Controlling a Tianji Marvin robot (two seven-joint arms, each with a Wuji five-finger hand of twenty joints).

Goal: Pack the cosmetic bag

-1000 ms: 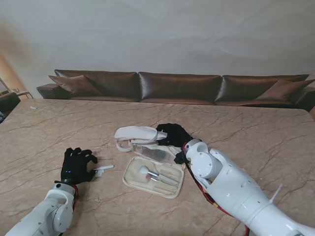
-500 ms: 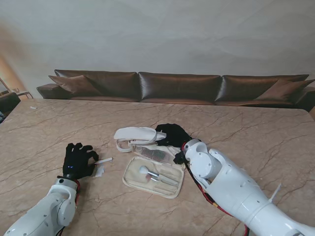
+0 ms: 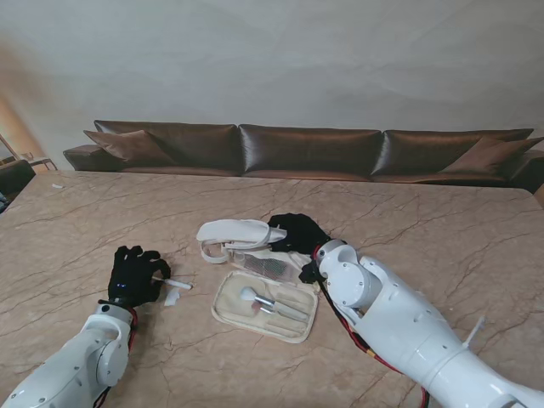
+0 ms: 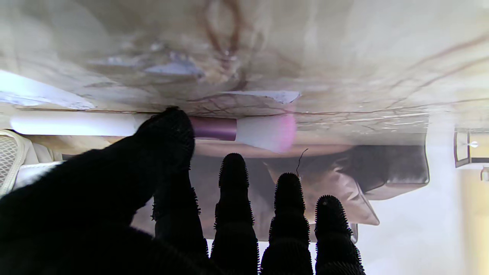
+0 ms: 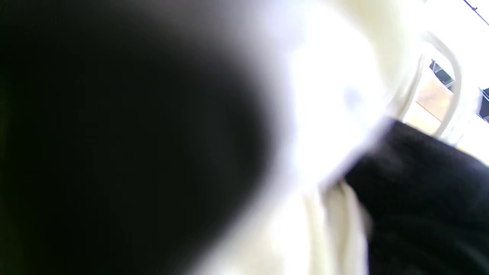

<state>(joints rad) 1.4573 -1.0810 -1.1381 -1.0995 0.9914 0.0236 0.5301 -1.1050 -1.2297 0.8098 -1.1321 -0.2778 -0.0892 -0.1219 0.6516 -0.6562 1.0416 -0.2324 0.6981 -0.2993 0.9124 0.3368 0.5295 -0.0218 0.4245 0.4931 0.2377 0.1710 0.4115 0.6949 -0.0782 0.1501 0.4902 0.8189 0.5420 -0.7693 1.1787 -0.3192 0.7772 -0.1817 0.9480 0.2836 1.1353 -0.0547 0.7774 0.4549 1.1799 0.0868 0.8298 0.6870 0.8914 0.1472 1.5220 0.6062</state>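
My left hand (image 3: 132, 276) has its thumb on the makeup brush (image 4: 214, 129), fingers spread, not gripping. The brush lies flat, well in from the tabletop's left edge, pointing right toward the open cosmetics bag (image 3: 266, 304). My right hand (image 3: 297, 233) pinches the bag's lid.

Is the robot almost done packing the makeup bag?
Not yet. Some brushes already lie in the open bag. The right hand rests on the bag's flap. The left hand touches a white brush on the table; whether it grips it is unclear. That brush, a small white piece and closing remain.
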